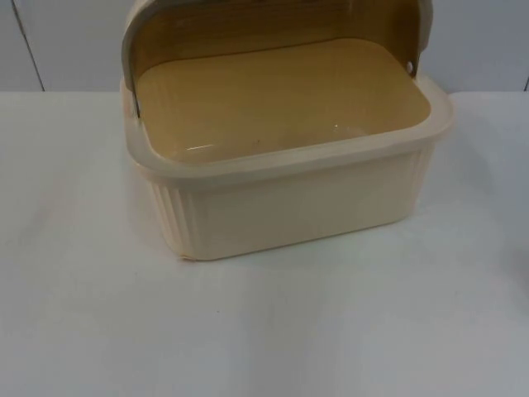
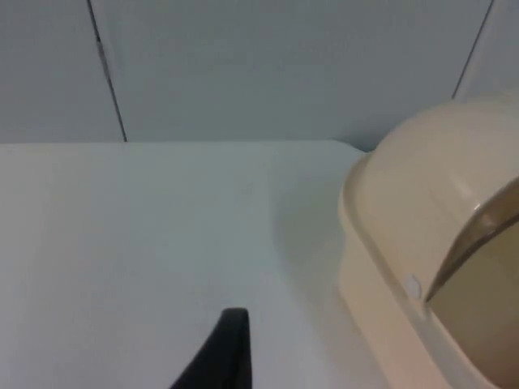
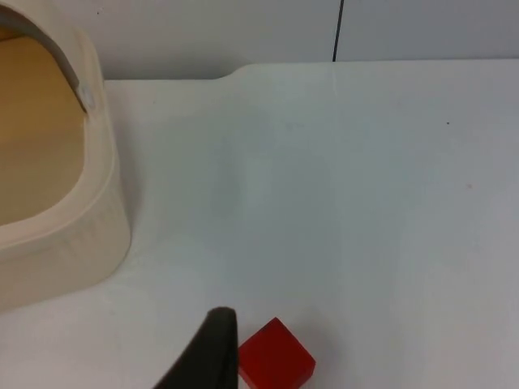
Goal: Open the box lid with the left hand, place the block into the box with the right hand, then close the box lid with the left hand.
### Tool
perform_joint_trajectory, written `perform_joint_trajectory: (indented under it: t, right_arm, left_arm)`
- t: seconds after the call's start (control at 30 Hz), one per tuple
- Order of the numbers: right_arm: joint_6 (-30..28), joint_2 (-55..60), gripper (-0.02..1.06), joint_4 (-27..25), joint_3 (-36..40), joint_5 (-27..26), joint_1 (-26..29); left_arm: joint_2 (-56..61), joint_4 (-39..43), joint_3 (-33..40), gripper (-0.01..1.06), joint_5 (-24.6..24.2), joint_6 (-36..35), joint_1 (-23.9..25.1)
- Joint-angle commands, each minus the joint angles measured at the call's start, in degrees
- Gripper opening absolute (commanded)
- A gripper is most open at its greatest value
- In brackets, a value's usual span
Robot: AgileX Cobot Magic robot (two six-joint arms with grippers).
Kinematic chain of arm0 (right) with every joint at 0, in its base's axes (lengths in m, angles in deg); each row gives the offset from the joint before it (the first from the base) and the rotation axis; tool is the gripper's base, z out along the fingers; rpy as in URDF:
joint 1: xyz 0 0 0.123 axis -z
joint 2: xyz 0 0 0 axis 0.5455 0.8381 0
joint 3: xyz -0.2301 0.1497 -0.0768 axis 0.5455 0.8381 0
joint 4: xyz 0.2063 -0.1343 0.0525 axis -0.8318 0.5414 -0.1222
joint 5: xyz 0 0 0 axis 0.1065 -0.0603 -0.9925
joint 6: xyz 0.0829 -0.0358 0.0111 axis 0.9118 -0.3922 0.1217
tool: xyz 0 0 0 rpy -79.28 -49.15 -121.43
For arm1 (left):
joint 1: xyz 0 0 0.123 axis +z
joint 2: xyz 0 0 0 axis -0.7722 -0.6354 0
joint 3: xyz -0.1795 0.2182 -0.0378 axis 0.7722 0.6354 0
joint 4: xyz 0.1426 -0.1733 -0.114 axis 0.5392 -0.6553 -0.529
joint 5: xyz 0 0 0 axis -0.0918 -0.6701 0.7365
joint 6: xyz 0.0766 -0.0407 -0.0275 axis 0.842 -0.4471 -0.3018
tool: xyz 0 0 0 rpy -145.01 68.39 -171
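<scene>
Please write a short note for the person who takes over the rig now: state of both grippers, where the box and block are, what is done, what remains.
Left gripper: over the bare white table, beside the cream ribbed plastic box; holds nothing visible.
Right gripper: low over the table, next to the small red cube block; not gripping it as far as seen.
Box: its cream roll-top lid is rolled back, nothing lies inside.
Done: lid opened.
Left: right arm grasps the block and places it in the box; left arm closes the lid.
</scene>
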Motion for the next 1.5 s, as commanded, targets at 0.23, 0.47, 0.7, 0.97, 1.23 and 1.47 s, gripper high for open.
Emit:
perform_joint_trajectory:
  t: [0.23,0.47,0.7,0.97,1.23,1.47]
  right_arm:
    - [-0.2,0.0,1.04,0.0,-0.5,0.7,-0.1]
    - [-0.1,0.0,1.04,0.0,-0.5,-1.3,-0.1]
    - [-0.6,0.0,1.04,0.1,-0.5,-1.5,-0.1]
    - [-3.1,6.0,1.04,0.1,-0.5,-1.7,-0.1]
    - [-4.8,15.6,1.04,-0.6,-0.5,-8.0,-0.1]
    - [-5.2,24.4,1.04,-1.1,-0.5,-13.8,-0.1]
  left_arm:
    - [1.0,3.3,0.2,1.04,-8.0,0.0,0.3]
    - [1.1,2.4,0.2,1.04,-9.4,-3.4,0.3]
    - [1.1,2.3,0.2,1.04,-8.2,-3.4,0.3]
    - [1.1,2.4,0.2,1.04,-5.4,-3.4,0.3]
    - [1.1,6.5,0.2,1.04,-2.3,-2.5,0.3]
    - [1.1,6.2,0.2,1.04,-0.7,-2.5,0.3]
